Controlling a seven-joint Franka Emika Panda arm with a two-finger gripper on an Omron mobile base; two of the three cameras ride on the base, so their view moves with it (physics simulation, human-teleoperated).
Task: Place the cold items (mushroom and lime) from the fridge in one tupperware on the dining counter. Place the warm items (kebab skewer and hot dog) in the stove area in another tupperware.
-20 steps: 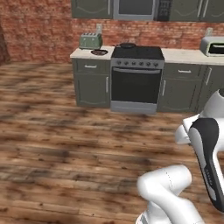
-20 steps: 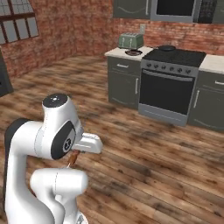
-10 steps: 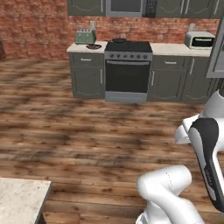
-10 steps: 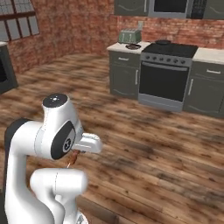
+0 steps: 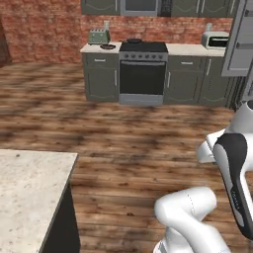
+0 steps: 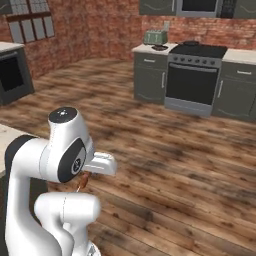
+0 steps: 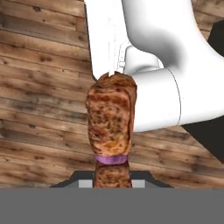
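The end effector is clamped on the kebab skewer; the browned meat runs straight out from between the fingers, its long axis in line with the hand, a purple slice near the grip; the arm is folded in close to the base over wooden floor; the dining desk lies near, at lower left in the left base view; the stove stands well apart against the brick wall.

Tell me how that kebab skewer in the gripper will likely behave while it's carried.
The kebab skewer looks stiff, its browned meat chunks stacked along one line. Held near one end, it may well swing or pivot. The meat could slip a bit in the grip.
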